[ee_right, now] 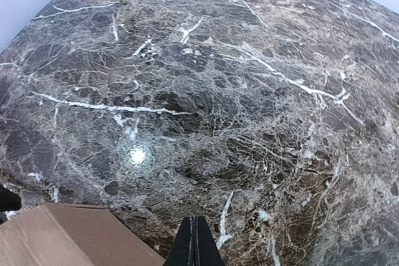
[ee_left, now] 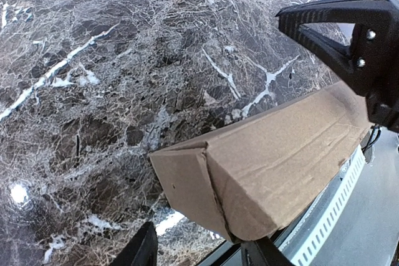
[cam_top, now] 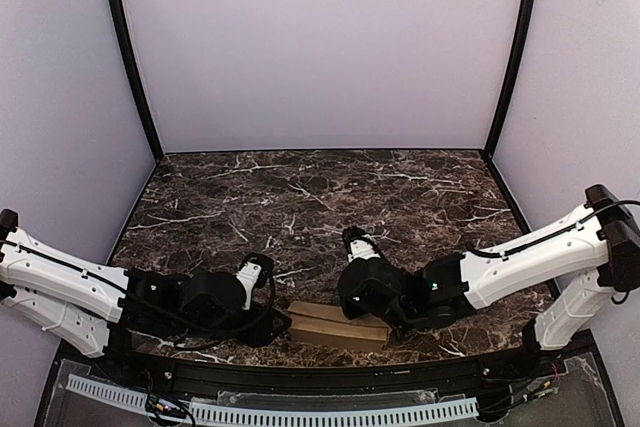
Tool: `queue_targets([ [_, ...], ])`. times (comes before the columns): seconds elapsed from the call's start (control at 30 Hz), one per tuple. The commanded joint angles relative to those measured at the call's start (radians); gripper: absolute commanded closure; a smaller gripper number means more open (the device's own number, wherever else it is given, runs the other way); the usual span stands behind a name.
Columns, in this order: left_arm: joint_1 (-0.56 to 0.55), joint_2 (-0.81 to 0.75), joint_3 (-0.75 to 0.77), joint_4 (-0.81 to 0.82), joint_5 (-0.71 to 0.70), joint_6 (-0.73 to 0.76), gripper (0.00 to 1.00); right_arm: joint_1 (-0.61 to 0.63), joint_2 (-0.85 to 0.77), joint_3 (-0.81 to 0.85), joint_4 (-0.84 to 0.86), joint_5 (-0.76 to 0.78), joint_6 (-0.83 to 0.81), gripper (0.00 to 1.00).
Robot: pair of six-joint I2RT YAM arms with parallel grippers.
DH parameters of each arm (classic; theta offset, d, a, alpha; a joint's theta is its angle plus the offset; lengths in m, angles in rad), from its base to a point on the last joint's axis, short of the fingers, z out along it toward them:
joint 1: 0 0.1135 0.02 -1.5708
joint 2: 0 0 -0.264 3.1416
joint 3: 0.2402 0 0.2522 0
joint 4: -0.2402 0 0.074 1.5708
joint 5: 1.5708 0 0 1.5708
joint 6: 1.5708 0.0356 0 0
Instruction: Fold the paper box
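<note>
paper box [cam_top: 338, 325] lies btwn left pincer [ee_left: 202, 244] & right pincer [ee_right: 194, 232]

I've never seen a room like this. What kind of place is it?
Probably a robot test booth: a left arm and a right arm reach over a dark marble-look table holding a paper box, and plain pale walls close it in.

Lab enclosure: marble table [cam_top: 320, 197], blank walls [cam_top: 320, 47]
</note>
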Motion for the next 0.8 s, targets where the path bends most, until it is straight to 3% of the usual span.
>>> queue_targets([
  [0.0,-0.005,0.007,-0.005,-0.041,0.016,0.033,0.54,-0.003,-0.100,0.032,-0.001,-0.059,-0.113,1.00],
  [0.33,-0.004,0.085,0.037,-0.002,0.009,0.058,0.55,-0.033,-0.365,-0.103,0.124,-0.496,-0.253,1.00],
  [0.77,0.012,0.122,0.054,0.022,0.022,0.068,0.55,-0.045,-0.337,-0.186,0.085,-0.558,-0.190,1.00],
])
